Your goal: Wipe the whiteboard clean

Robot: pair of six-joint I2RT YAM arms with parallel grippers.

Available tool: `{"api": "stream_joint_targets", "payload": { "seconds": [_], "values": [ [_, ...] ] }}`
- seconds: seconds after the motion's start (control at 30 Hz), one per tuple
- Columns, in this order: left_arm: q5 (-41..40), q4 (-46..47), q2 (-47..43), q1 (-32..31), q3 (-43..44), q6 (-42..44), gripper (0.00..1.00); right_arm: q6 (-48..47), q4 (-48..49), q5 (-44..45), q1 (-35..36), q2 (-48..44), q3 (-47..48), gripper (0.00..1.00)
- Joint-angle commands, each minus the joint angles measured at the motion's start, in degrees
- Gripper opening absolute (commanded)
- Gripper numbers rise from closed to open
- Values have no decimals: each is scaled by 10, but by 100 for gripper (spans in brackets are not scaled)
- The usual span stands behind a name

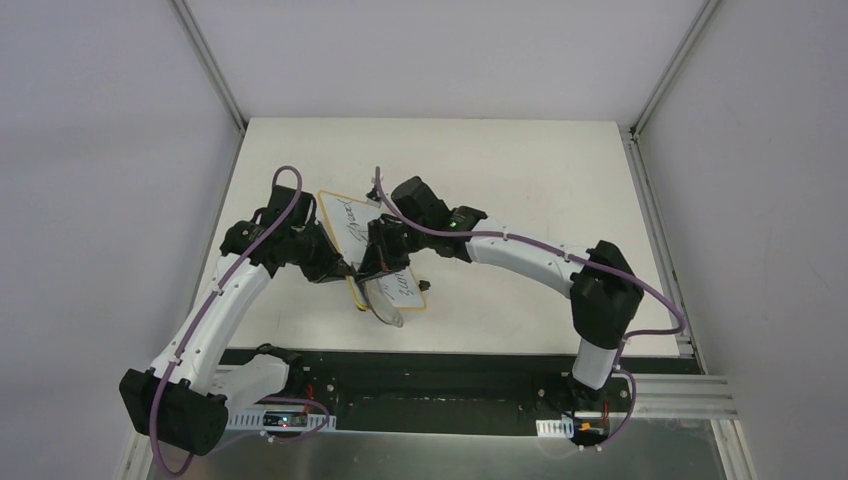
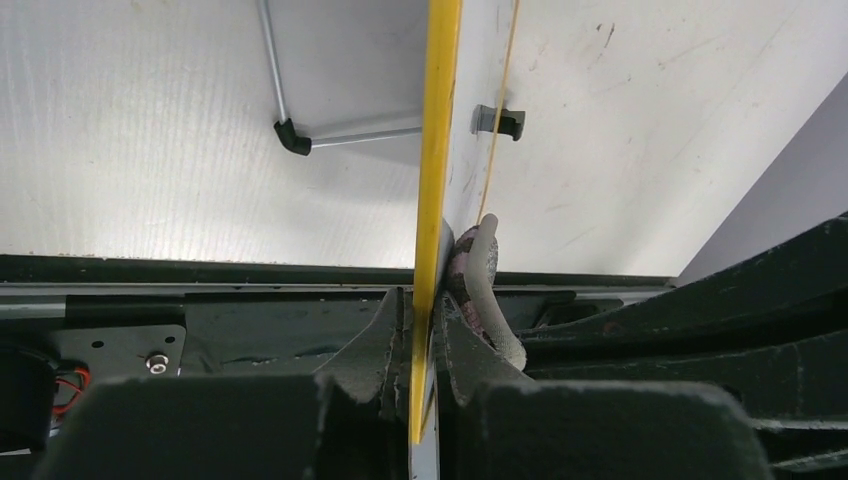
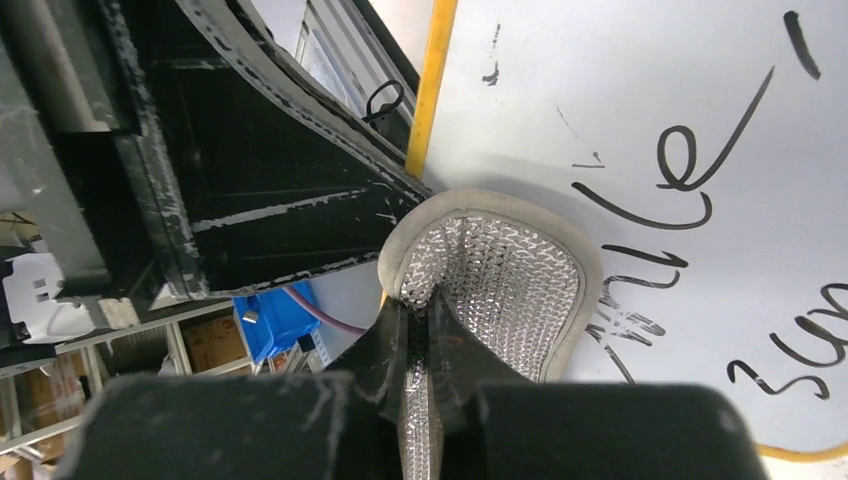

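Observation:
The whiteboard (image 1: 345,212) has a yellow-tan rim and black handwriting, and sits left of centre on the table. My left gripper (image 1: 345,270) is shut on its near-left edge. In the left wrist view the rim (image 2: 437,150) runs edge-on between my fingers (image 2: 425,345). My right gripper (image 1: 383,260) is shut on a grey-rimmed silver mesh pad (image 3: 500,265), pinched at its lower edge (image 3: 428,325). The pad lies against the board's written face (image 3: 640,110), beside the handwriting. The pad also shows in the left wrist view (image 2: 482,290), pressed to the board's right side.
The white table (image 1: 520,180) is enclosed by grey walls on the left, right and back. A wire stand leg (image 2: 290,130) with a black foot sticks out behind the board. The black base rail (image 1: 440,370) runs along the near edge.

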Motion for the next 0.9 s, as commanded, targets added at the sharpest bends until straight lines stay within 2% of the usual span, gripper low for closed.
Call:
{"api": "stream_joint_targets", "payload": {
  "seconds": [0.0,0.27,0.3,0.43,0.63,0.87],
  "values": [
    [-9,-14,-6,-6,1,-16,0,34,55,-30,10,10,-59,0],
    [-10,-11,-9,-6,-6,-19,0,36,82,-23,-7,-1,-190,0],
    [-10,-11,-8,-6,-6,-19,0,38,83,20,-14,-3,-202,0],
    [-9,-12,-11,-6,-7,-19,0,32,84,43,-36,-3,-223,0],
    [-6,-3,-21,-5,-21,-33,0,12,52,50,-32,7,-188,0],
    [-8,4,-22,-6,-27,-43,0,-21,18,34,35,-24,-93,0]
  ]
}}
